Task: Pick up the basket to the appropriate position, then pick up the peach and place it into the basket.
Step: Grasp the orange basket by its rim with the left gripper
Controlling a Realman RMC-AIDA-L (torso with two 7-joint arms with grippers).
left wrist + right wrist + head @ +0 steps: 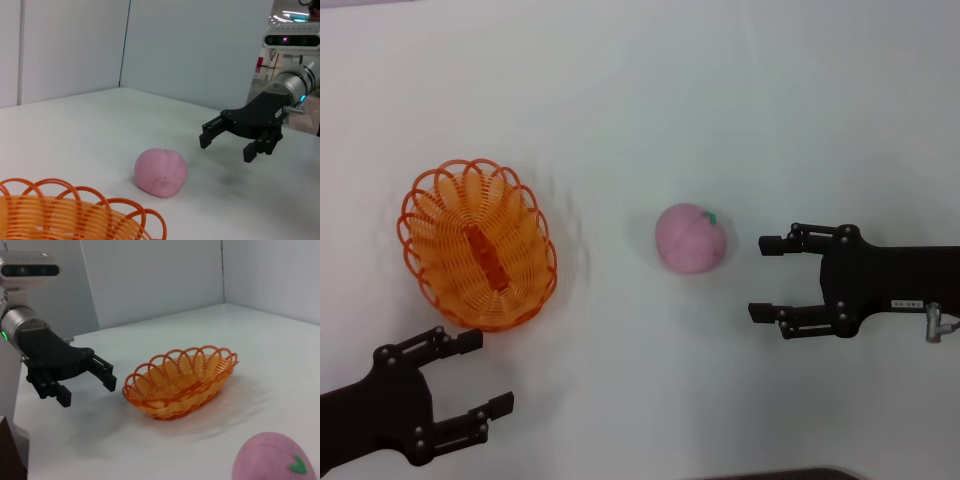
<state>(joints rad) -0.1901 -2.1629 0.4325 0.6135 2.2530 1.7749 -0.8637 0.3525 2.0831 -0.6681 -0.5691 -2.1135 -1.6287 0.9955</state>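
The orange woven basket (478, 245) sits empty on the white table at the left; it also shows in the right wrist view (181, 381) and its rim in the left wrist view (75, 212). The pink peach (691, 238) with a green leaf lies near the middle, also in the left wrist view (160, 171) and right wrist view (273, 459). My left gripper (488, 373) is open and empty, just in front of the basket. My right gripper (761, 278) is open and empty, a short way to the right of the peach.
The white table (650, 90) stretches behind the objects. Grey partition walls (190, 45) stand beyond the table's far sides. A dark edge (790, 474) runs along the table's front.
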